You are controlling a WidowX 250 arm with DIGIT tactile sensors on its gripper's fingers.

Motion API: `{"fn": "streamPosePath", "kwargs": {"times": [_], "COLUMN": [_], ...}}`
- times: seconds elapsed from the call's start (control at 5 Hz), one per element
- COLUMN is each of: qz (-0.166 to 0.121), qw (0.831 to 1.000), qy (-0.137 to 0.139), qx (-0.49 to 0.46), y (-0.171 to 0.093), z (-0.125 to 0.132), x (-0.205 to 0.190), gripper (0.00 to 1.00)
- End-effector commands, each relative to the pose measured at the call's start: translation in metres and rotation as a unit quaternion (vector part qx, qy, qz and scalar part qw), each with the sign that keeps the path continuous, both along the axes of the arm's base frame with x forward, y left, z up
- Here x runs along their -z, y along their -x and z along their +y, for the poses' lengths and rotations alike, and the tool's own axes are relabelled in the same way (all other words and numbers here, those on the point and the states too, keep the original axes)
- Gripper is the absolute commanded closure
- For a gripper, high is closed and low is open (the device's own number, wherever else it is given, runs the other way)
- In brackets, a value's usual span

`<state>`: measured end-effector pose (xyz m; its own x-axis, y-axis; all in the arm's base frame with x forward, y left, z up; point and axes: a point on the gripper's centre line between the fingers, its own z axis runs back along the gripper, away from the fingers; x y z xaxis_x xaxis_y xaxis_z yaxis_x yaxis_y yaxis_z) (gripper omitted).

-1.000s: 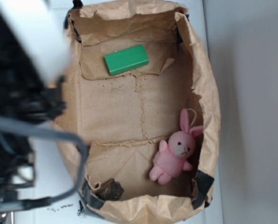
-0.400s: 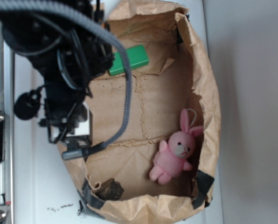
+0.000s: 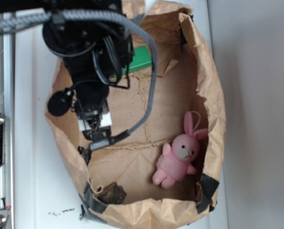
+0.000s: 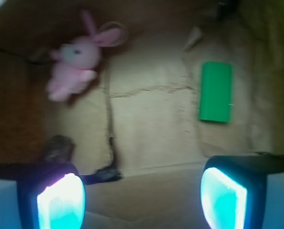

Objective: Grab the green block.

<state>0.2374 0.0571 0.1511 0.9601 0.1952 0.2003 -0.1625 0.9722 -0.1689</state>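
The green block [image 4: 216, 91] lies flat on the brown paper floor of the bag, up and to the right of my gripper [image 4: 142, 200] and well apart from it. The gripper is open with nothing between its two fingers [image 4: 61, 202]. From outside, the black robot arm [image 3: 92, 62] hangs over the bag's left side and hides the left part of the green block [image 3: 141, 57]. The jaws themselves are hidden under the arm in that view.
The brown paper bag [image 3: 213, 95] has tall crumpled walls all round. A pink plush bunny [image 3: 179, 155] lies at its lower right, and a dark brown lumpy chunk [image 3: 111, 193] sits in the lower left corner. Cables loop off the arm.
The arm has swung in from the left over the bag and now covers part of the green block. The block, the bunny and the chunk have not moved.
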Motion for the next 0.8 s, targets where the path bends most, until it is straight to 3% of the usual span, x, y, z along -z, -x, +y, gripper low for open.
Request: {"fn": "streamPosePath", "kwargs": {"times": [0.0,0.2,0.4,0.6], "qz": [-0.027,0.002,0.031,0.05], "qw": [1.0,0.995,0.987,0.981], "qy": [-0.011,-0.012,-0.035,-0.041], "qx": [-0.004,-0.094,-0.154,-0.184], "y": [-0.004,-0.019,-0.049,-0.061], "z": [0.005,0.016,0.029,0.035], "x": [-0.018,0.0,0.021,0.033], "gripper": [0.0,0.0,0.0,0.0]}}
